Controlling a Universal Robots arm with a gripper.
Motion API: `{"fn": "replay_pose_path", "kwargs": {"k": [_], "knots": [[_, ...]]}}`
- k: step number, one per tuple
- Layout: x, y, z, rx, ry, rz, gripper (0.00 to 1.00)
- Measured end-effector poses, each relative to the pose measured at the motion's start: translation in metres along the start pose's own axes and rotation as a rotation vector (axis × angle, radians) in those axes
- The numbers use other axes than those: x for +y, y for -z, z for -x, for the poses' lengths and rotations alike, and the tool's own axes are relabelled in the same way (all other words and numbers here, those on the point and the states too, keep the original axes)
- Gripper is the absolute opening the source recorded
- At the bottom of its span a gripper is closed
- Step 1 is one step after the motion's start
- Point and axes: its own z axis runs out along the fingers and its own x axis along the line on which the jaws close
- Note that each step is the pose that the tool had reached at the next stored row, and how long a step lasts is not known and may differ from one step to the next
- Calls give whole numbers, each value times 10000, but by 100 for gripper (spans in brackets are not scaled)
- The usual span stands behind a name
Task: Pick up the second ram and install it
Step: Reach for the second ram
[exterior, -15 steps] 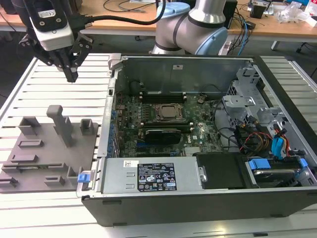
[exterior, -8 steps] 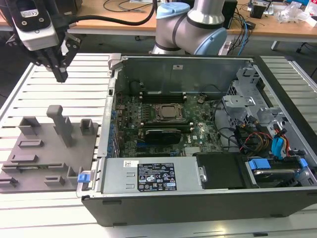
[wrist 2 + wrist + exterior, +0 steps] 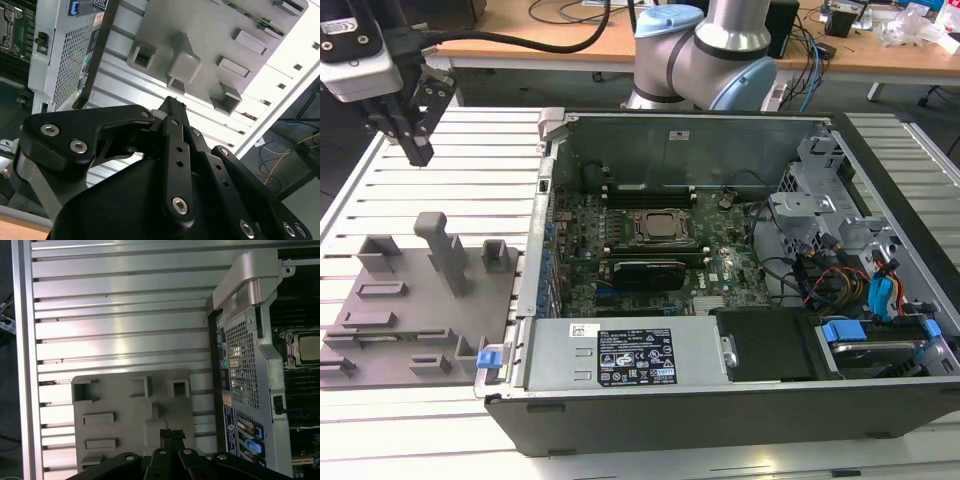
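Tool (image 3: pixel 172 103) pinched empty, nr tray (image 3: pixel 420 300)

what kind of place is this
Probably a robotics lab: a grey and blue robot arm stands behind an open black desktop computer case lying on a slotted aluminium table, with cable-strewn wooden desks beyond.

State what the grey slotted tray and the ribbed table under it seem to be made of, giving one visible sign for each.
The grey slotted tray: probably plastic, matt; dull even grey, no glints, moulded blocky pockets.
The ribbed table: likely aluminium, satin finish; silvery slats with bright reflected streaks along the grooves.
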Motion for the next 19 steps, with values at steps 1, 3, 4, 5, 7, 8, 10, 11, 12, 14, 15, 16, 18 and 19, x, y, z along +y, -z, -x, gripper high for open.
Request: {"fn": "replay_pose_path", "kwargs": {"k": [1, 3, 4, 5, 7, 8, 10, 11, 12, 14, 15, 16, 18, 19], "knots": [[-3, 1, -44, 0, 0, 0, 11], [-7, 1, -90, 0, 0, 0, 11], [-10, 2, -130, 0, -1, 0, 11], [-12, 2, -163, -1, 0, 0, 11], [-20, 3, -263, 0, 0, 0, 11], [-23, 4, -300, -1, 0, 1, 11], [-27, 4, -360, -1, 0, 1, 11], [-30, 5, -401, 0, 0, 0, 11], [-33, 5, -435, 0, 0, 0, 11], [-38, 6, -500, -1, 0, 1, 11], [-39, 6, -522, -1, 0, 0, 11], [-41, 5, -541, -1, 0, 1, 11], [-45, 6, -599, 0, 0, 0, 11], [-47, 6, -619, 0, 1, 0, 11]]}}
